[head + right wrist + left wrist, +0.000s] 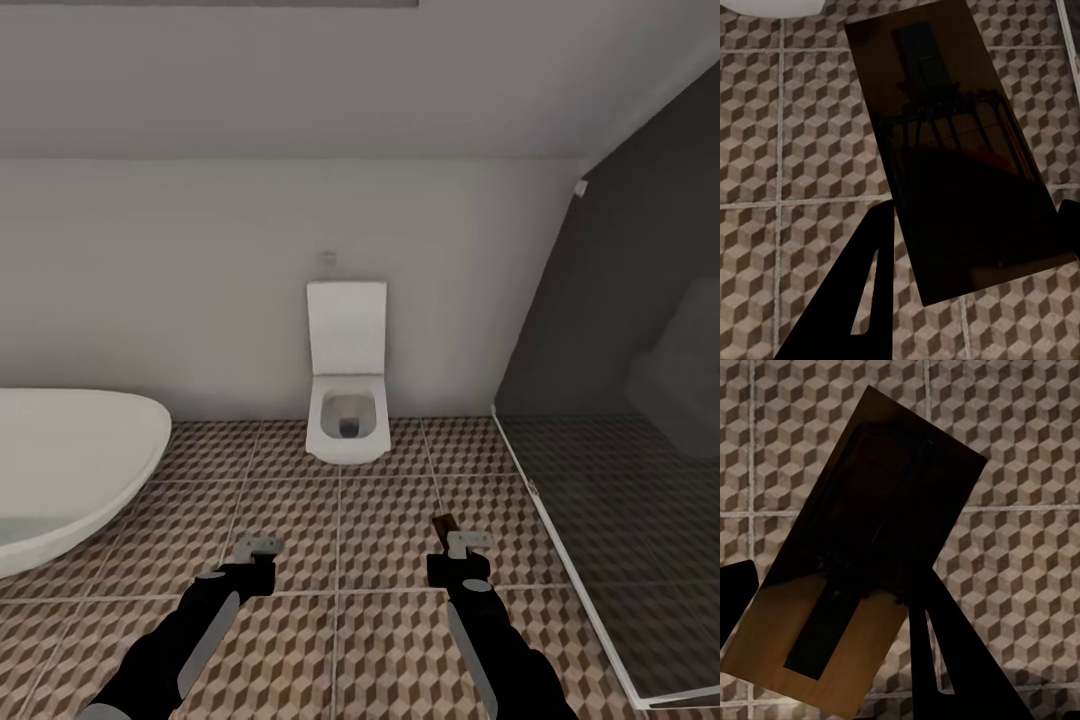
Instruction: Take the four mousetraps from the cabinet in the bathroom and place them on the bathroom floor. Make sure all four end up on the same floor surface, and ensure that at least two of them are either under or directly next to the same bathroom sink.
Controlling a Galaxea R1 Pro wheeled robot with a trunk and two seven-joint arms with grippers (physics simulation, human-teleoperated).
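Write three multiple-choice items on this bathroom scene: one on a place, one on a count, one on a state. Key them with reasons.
1. Where does the toilet stand?
A. against the far wall, right of the bathtub
B. inside the glass shower
C. behind the robot

2. How many mousetraps are being carried?
A. none
B. one
C. two

3. What is the state of the toilet lid?
A. shut
B. raised
C. missing

Key:
1 A: it stands at the wall past the bathroom floor, between the tub and the glass shower.
2 C: the left gripper holds one mousetrap, the right gripper another.
3 B: the lid stands upright, the bowl is open.
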